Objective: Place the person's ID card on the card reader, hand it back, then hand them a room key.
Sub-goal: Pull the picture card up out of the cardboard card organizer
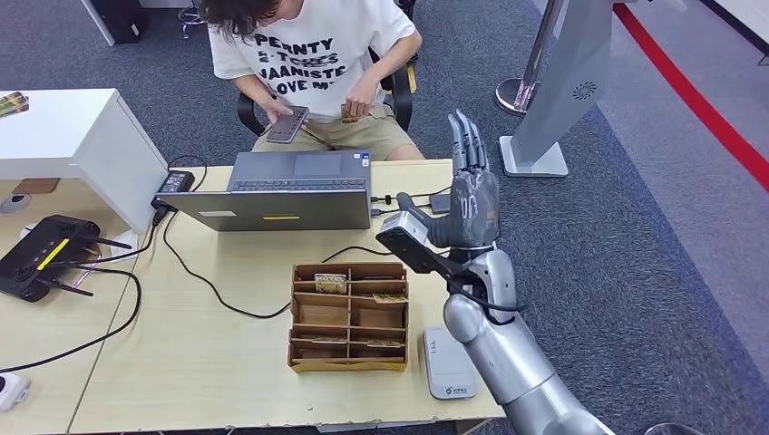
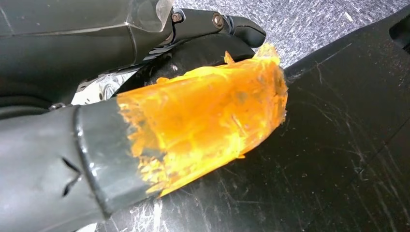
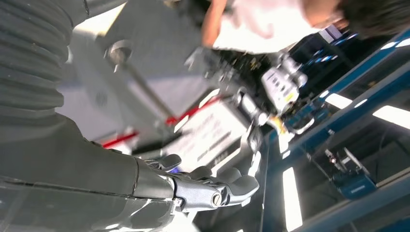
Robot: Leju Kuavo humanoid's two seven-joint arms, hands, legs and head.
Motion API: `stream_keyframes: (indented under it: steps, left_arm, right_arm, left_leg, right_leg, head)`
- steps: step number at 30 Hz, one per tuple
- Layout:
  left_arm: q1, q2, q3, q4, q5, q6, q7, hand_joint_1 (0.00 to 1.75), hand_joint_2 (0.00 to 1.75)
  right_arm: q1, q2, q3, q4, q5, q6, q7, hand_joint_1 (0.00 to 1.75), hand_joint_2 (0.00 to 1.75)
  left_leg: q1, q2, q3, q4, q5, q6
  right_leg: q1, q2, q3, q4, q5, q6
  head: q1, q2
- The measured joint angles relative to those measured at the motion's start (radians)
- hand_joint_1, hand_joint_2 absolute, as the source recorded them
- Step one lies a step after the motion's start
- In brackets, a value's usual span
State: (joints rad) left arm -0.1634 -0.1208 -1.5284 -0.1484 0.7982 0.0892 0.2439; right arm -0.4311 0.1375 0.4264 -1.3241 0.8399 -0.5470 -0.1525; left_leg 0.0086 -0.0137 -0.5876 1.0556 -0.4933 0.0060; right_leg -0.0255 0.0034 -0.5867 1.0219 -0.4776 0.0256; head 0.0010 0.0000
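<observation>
My right hand is raised over the table's far right side, fingers stretched out and close together, holding nothing. The right wrist view shows the same hand empty, with the seated person beyond it. That person sits behind the laptop and holds a small brownish card in one hand and a phone in the other. The white card reader lies flat near the table's front edge, beside my right forearm. A wooden organizer holds room key cards. My left hand hangs empty, its thumb wrapped in orange tape.
A grey laptop stands open between the person and the organizer, with cables trailing left across the table. A black router sits at the far left by a white cabinet. A white sign stand is on the carpet to the right.
</observation>
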Motion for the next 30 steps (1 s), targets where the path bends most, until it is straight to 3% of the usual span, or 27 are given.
stream_keyframes:
  steps: [6, 11, 18, 19, 22, 23, 24, 26, 28, 30]
  left_arm:
    - [0.005, -0.001, 0.008, 0.000, 0.039, 0.016, -0.014, 0.00, 0.00]
    - [0.006, -0.002, 0.014, 0.000, 0.052, 0.018, -0.015, 0.00, 0.00]
    - [0.007, -0.002, 0.017, 0.000, 0.054, 0.018, -0.015, 0.00, 0.00]
    - [0.007, -0.002, 0.017, 0.000, 0.054, 0.019, -0.015, 0.00, 0.00]
    - [0.007, -0.002, 0.018, 0.000, 0.059, 0.020, -0.015, 0.00, 0.00]
    - [0.007, -0.002, 0.020, 0.000, 0.063, 0.022, -0.015, 0.00, 0.00]
    - [0.008, -0.002, 0.023, 0.000, 0.067, 0.024, -0.015, 0.00, 0.00]
    - [0.010, -0.002, 0.030, 0.000, 0.077, 0.029, -0.017, 0.00, 0.00]
    - [0.013, -0.002, 0.035, 0.000, 0.085, 0.033, -0.021, 0.00, 0.00]
    - [0.015, -0.002, 0.039, 0.000, 0.090, 0.037, -0.022, 0.00, 0.00]
  right_arm:
    - [0.148, -0.001, 0.076, -0.206, -0.195, 0.034, -0.069, 0.00, 1.75]
    - [0.223, -0.009, 0.123, -0.302, -0.227, 0.036, -0.088, 0.00, 1.75]
    - [0.249, -0.015, 0.142, -0.350, -0.231, 0.037, -0.091, 0.02, 1.75]
    - [0.251, -0.016, 0.143, -0.353, -0.232, 0.037, -0.091, 0.15, 1.75]
    - [0.258, -0.019, 0.148, -0.360, -0.245, 0.043, -0.096, 1.32, 1.75]
    - [0.264, -0.021, 0.153, -0.364, -0.255, 0.048, -0.099, 1.62, 1.75]
    - [0.273, -0.025, 0.158, -0.367, -0.267, 0.054, -0.103, 1.71, 1.75]
    - [0.298, -0.034, 0.171, -0.371, -0.291, 0.063, -0.109, 1.52, 1.75]
    - [0.323, -0.045, 0.186, -0.369, -0.313, 0.068, -0.114, 0.68, 1.75]
    - [0.341, -0.058, 0.201, -0.361, -0.329, 0.071, -0.118, 0.03, 1.75]
  left_leg:
    - [0.000, 0.000, -0.001, 0.000, 0.000, 0.000]
    - [0.000, 0.000, -0.001, 0.000, 0.000, 0.000]
    - [0.000, 0.000, -0.001, 0.000, 0.000, 0.000]
    - [0.000, 0.000, -0.001, 0.000, 0.000, 0.000]
    - [0.000, 0.000, -0.001, 0.000, 0.000, 0.000]
    - [0.000, 0.000, -0.001, 0.000, 0.000, 0.000]
    - [0.000, 0.000, -0.001, 0.000, 0.000, 0.000]
    - [0.000, 0.000, -0.001, 0.000, -0.001, 0.000]
    - [0.000, 0.000, -0.001, 0.000, -0.001, 0.000]
    - [0.000, 0.000, -0.001, 0.000, -0.001, 0.000]
  right_leg:
    - [0.000, 0.000, 0.000, 0.000, 0.000, 0.000]
    - [0.000, 0.000, -0.001, 0.000, 0.000, 0.000]
    - [0.000, 0.000, 0.000, 0.000, 0.000, 0.000]
    - [0.000, 0.000, 0.000, 0.000, 0.000, 0.000]
    - [0.000, 0.000, -0.001, 0.000, 0.000, 0.000]
    - [0.000, 0.000, -0.001, 0.000, 0.000, 0.000]
    - [0.000, 0.000, -0.001, 0.000, 0.000, 0.000]
    - [0.000, 0.000, -0.001, 0.000, -0.001, 0.000]
    - [0.000, 0.000, -0.001, 0.000, -0.001, 0.000]
    - [0.000, 0.000, -0.001, -0.001, -0.001, 0.000]
  head:
    - [0.000, 0.000]
    - [0.000, 0.000]
    - [0.000, 0.000]
    - [0.000, 0.000]
    - [0.000, 0.000]
    - [0.000, 0.000]
    - [0.000, 0.000]
    - [0.000, 0.000]
    - [0.000, 0.000]
    - [0.000, 0.000]
